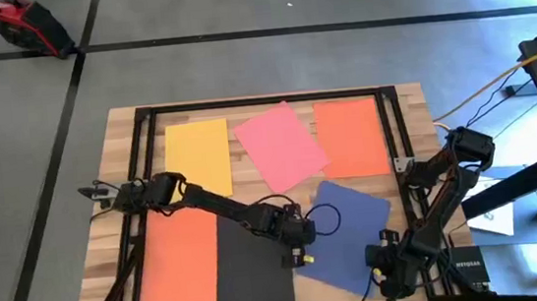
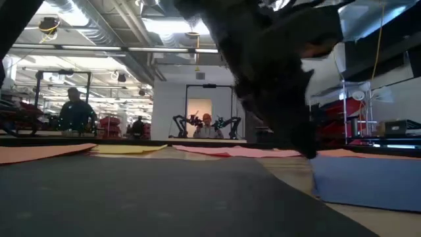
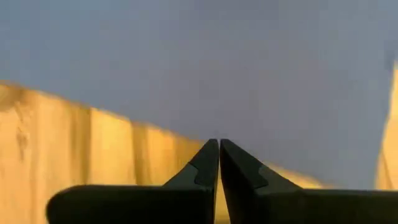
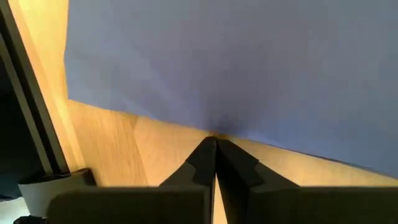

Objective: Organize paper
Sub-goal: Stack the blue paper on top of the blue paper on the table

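Note:
A dark blue paper sheet (image 1: 347, 230) (image 3: 249, 74) (image 4: 249, 62) lies askew at the table's near right. A black sheet (image 1: 250, 266) and an orange sheet (image 1: 175, 258) lie flat to its left. Along the far side lie a yellow sheet (image 1: 198, 152), a tilted pink sheet (image 1: 280, 144) and a second orange sheet (image 1: 351, 138). My left gripper (image 1: 299, 254) (image 3: 219, 144) is shut at the blue sheet's left edge. My right gripper (image 1: 376, 262) (image 4: 216, 140) is shut at that sheet's near-right edge. My left gripper has its shut fingertips (image 3: 211, 149) just inside the blue sheet's left edge (image 3: 186, 134), slanting down from the table's left. Whether they press on the sheet or pinch its edge cannot be told. My right gripper's shut fingertips (image 4: 208, 146) stand at the sheet's near-right edge (image 4: 186, 124); I cannot tell whether they touch it.
A black frame rail (image 1: 264, 100) runs around the tabletop, and its right bar (image 4: 25, 112) shows beside my right gripper. A dark box (image 1: 469, 266) sits off the near right corner. People (image 2: 75, 108) are in the room behind the table.

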